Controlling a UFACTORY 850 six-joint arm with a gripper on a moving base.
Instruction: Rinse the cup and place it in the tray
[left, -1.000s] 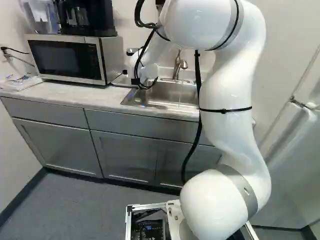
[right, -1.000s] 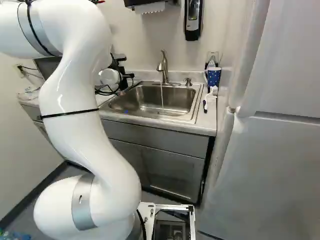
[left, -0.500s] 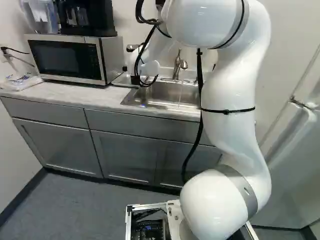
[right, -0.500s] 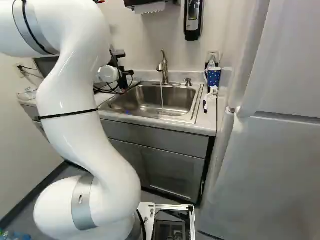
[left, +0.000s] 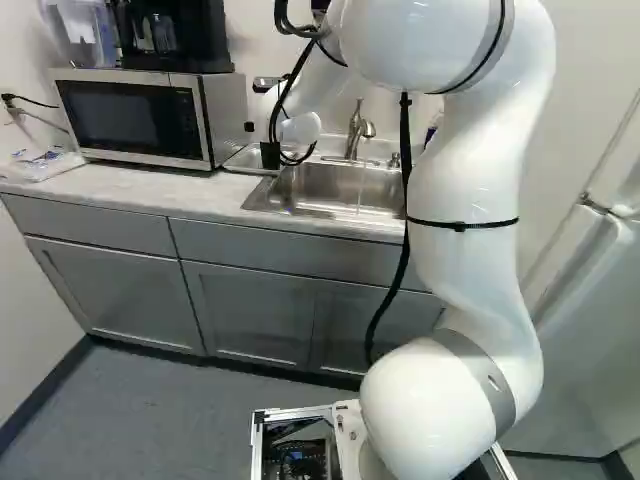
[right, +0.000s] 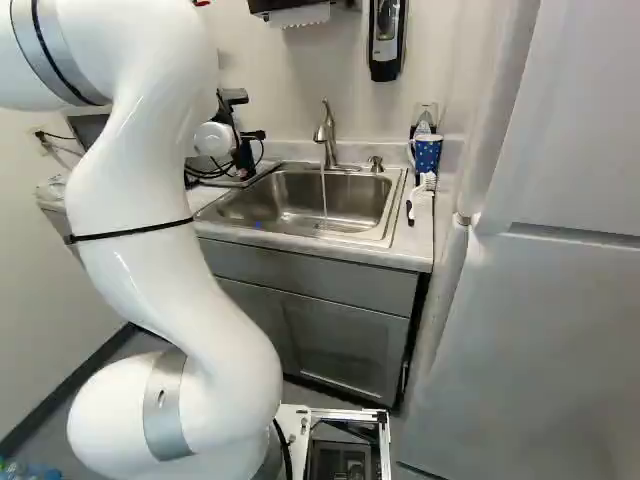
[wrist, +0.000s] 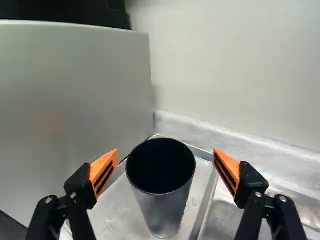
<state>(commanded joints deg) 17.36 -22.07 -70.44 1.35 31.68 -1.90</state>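
Standing upright in the tray (wrist: 117, 212), cup (wrist: 162, 212) between parted fingers of the end effector (right: 243, 156), ungripped

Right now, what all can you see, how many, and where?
Low cabinets: several, grey, both base views.
Marbled countertop: one, pale, over cabinets.
Rectangular metal sink: one, silver, in countertop.
Curved metal faucet: one, silver, behind sink, running.
Shallow metal tray: one, silver, beside sink.
Smooth metal cup: one, grey, upright in tray.
Boxy microwave: one, silver-black, on countertop.
Glossy appliance: one, black, atop microwave.
Tall refrigerator: one, pale, right in both base views.
Dotted mug: one, blue-white, near refrigerator.
Wall dispensers: two, dark, above countertop.
Robot arm: one, white, over countertop.
Hand: one, black, orange-padded, open, either side of cup.
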